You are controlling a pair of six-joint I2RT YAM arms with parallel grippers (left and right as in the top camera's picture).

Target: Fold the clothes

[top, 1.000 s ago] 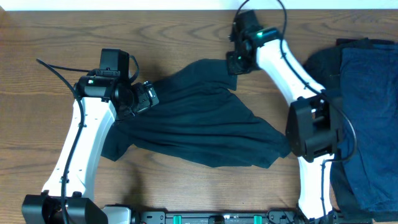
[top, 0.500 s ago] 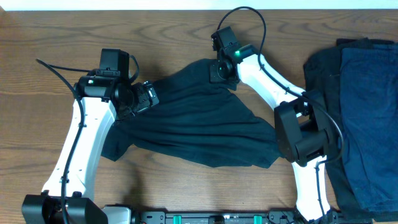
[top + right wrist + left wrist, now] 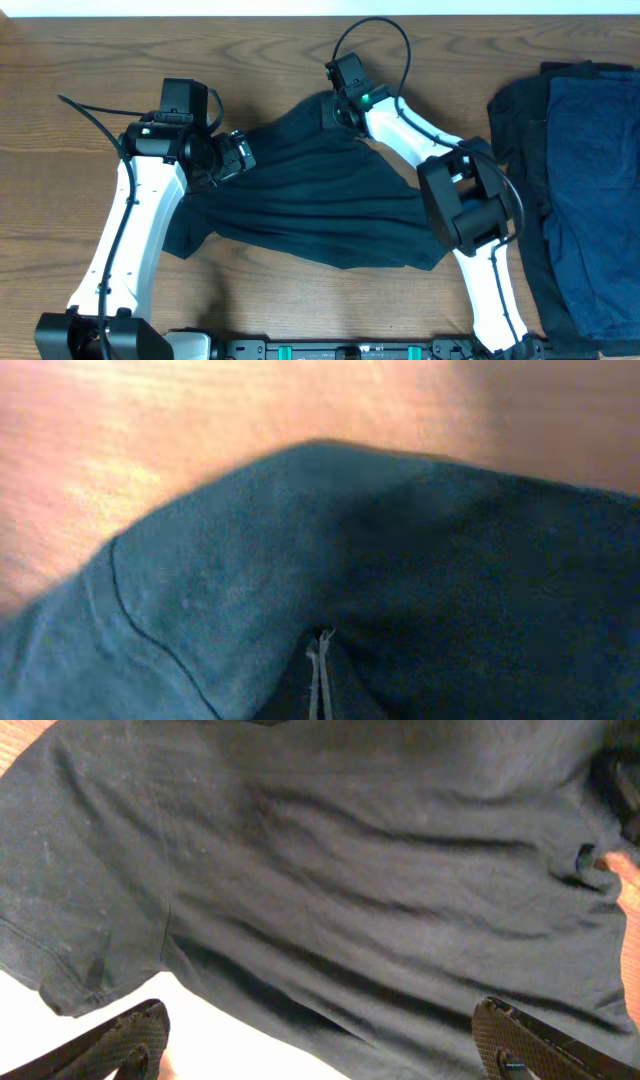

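Note:
A black T-shirt [image 3: 320,210] lies crumpled across the middle of the table. My left gripper [image 3: 240,155] hovers over its left part, open; in the left wrist view its fingertips [image 3: 125,1040] stand far apart above the wrinkled cloth [image 3: 330,870], with nothing between them. My right gripper [image 3: 338,112] is at the shirt's back edge, shut and empty just over the cloth. Dark cloth [image 3: 400,560] fills the lower part of the right wrist view, with a thin white label edge [image 3: 320,670] at the bottom; the right fingers themselves are hidden. More clothes [image 3: 585,200], black and navy, are piled at the right.
The pile on the right reaches the table's right edge and front. Bare wooden table [image 3: 60,200] lies left of the left arm and behind the shirt. A black cable [image 3: 370,30] loops above the right wrist.
My right gripper has swung left along the back of the table, coming down to the shirt. The left arm has stayed put.

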